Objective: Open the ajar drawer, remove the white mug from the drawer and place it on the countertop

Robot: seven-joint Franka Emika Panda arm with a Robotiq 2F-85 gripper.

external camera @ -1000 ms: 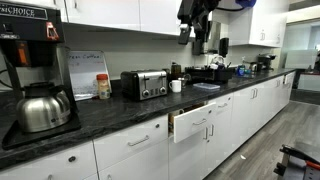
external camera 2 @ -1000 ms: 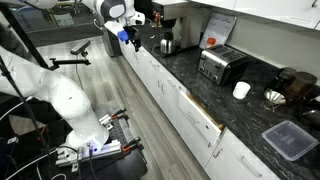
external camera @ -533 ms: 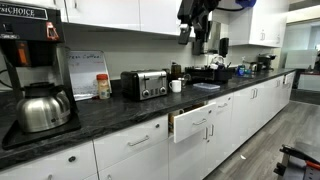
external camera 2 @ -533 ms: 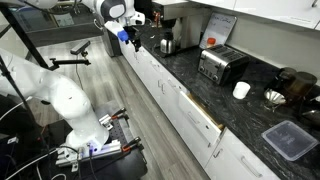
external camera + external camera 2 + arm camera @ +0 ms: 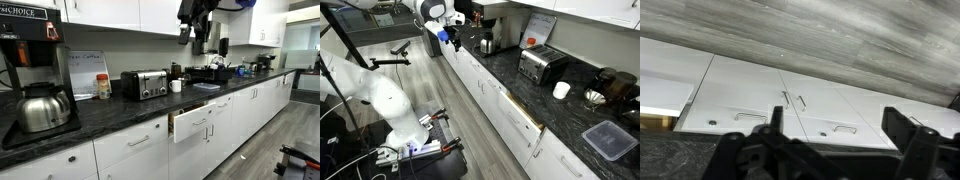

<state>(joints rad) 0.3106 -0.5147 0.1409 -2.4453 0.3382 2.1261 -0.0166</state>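
The drawer [image 5: 196, 121] stands ajar under the countertop [image 5: 110, 110], its white front pushed out a little, also seen from the other side as the drawer [image 5: 526, 116] below the countertop [image 5: 510, 70]. The white mug stands on the countertop beside the toaster. My gripper [image 5: 186, 32] hangs high above the worktop, far from the drawer, and shows as the gripper [image 5: 447, 38] out over the floor side. In the wrist view my gripper [image 5: 838, 125] is open with nothing between its fingers, looking down on white cabinet fronts; the drawer [image 5: 658, 121] shows a pale wood strip at the left edge.
On the worktop stand a coffee maker [image 5: 25, 50], a steel kettle [image 5: 43, 108], a toaster [image 5: 146, 84], a white cup [image 5: 176, 86] beside it and a black container [image 5: 609, 140]. A camera stand [image 5: 400, 50] and robot base [image 5: 390, 105] occupy the wood floor.
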